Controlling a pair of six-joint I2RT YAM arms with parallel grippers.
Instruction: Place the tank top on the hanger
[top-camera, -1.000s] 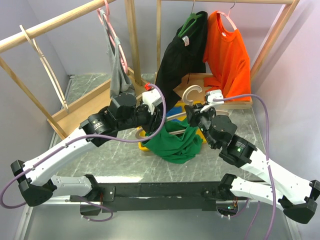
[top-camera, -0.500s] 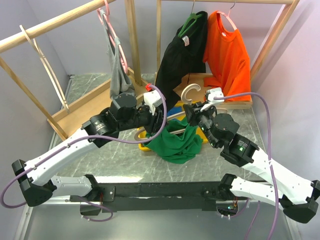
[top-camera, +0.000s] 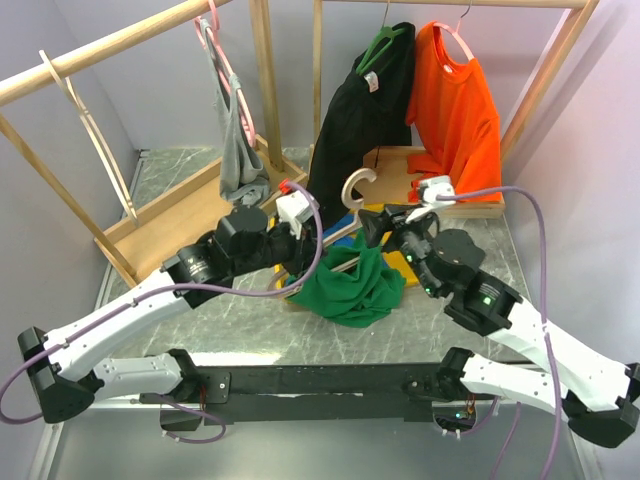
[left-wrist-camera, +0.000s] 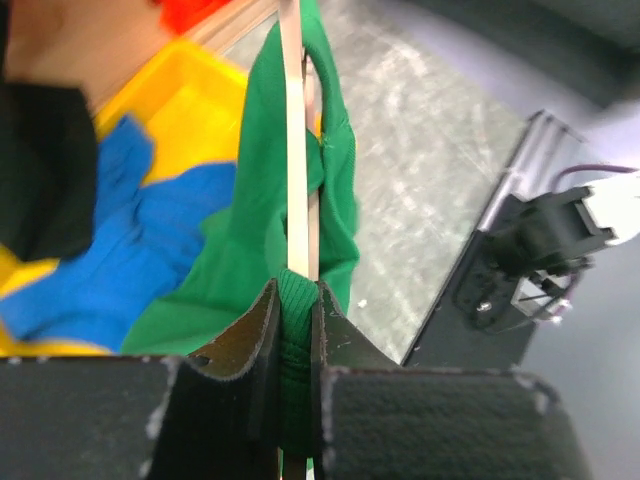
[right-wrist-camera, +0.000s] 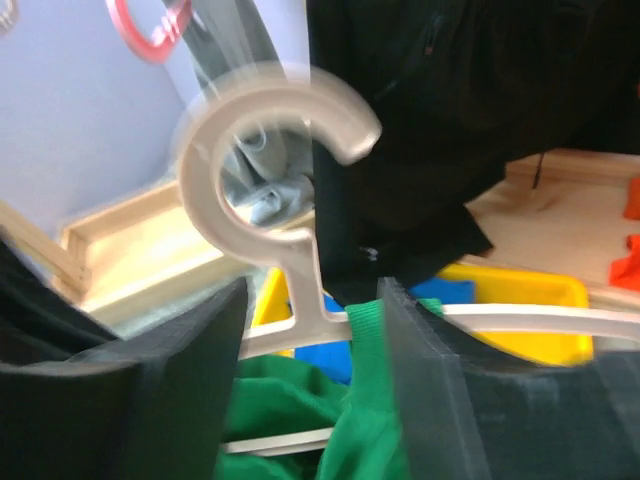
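Observation:
The green tank top (top-camera: 350, 290) hangs bunched from the light wooden hanger (top-camera: 356, 186), held above the table between the two arms. My left gripper (top-camera: 306, 262) is shut on a ribbed strap of the tank top (left-wrist-camera: 255, 240), pinching it against the hanger's thin arm (left-wrist-camera: 291, 150). My right gripper (top-camera: 378, 226) stands open around the hanger's neck (right-wrist-camera: 305, 290). A green strap (right-wrist-camera: 365, 400) drapes over the hanger arm, next to the right finger (right-wrist-camera: 450, 380). The thick curved hook (right-wrist-camera: 270, 110) rises above the jaws.
A yellow bin (left-wrist-camera: 190, 90) with a blue garment (left-wrist-camera: 110, 260) lies under the hanger. Behind hang a black garment (top-camera: 365, 110), an orange shirt (top-camera: 455, 110) and a grey top (top-camera: 235, 150) on wooden racks. A wooden rail (top-camera: 100, 50) crosses the upper left.
The right jaws have opened off the hanger's neck. The left jaws have closed tighter on the strap. The hanger's hook has shifted to the left.

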